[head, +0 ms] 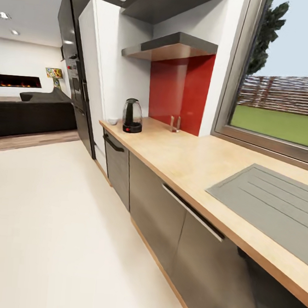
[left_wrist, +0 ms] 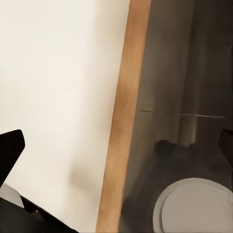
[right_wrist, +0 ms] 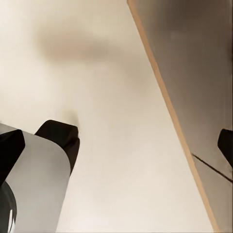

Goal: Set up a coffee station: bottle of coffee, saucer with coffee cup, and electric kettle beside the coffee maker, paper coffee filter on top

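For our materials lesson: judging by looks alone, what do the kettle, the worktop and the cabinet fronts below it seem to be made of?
Electric kettle: dark see-through body, likely glass, on a black, probably plastic, base with a red switch.
Kitchen countertop: matte beige with faint mottling, probably wood-look laminate.
Cabinet fronts: glossy dark grey panels that mirror the floor, perhaps lacquer or metal, with slim metallic-looking handles.
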Available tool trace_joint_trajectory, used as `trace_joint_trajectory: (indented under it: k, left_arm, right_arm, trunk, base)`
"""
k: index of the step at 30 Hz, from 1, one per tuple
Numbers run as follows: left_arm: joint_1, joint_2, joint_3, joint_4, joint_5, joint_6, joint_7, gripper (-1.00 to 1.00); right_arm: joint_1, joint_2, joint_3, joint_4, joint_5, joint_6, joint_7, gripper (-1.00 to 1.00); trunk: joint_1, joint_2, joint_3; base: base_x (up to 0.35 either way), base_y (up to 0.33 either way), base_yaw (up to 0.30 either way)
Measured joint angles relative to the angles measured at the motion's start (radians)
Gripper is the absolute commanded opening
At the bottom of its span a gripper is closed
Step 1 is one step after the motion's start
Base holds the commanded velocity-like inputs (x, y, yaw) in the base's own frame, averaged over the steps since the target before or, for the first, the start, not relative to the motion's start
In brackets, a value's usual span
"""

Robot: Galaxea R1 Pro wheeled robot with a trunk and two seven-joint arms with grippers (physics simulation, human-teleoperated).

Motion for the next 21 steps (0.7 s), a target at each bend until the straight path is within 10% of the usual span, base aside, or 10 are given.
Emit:
trace_joint_trajectory:
  k: [21]
  left_arm:
    - [0.0, 0.0, -0.001, 0.0, 0.0, 0.0, 0.0, 1.0]
  right_arm:
    - [0.0, 0.0, 0.0, 0.0, 0.001, 0.0, 0.0, 1.0]
  trunk:
    - [0.0, 0.0, 0.0]
  base:
    - [0.274, 0.206, 0.268]
